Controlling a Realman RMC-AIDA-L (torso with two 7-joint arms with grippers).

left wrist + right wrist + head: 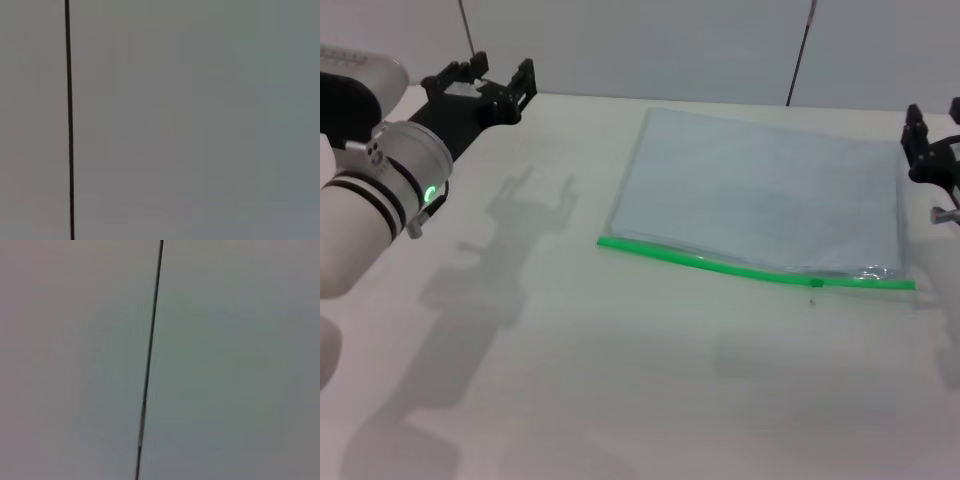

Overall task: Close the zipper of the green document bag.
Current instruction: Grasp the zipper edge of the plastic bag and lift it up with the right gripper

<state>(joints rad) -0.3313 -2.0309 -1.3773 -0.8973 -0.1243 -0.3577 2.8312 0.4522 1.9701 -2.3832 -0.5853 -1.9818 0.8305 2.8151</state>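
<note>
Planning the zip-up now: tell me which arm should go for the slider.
Right, probably. The slider tab sits near the right end of the zipper, closer to the right end effector. The left end effector hangs far off, left of the green document bag.

Bag [760,195] lies flat on table [570,380], right of centre. Zipper [750,268] runs along its near edge. Left gripper [490,82] hangs far left, right gripper [932,150] just beside bag's right edge.
</note>
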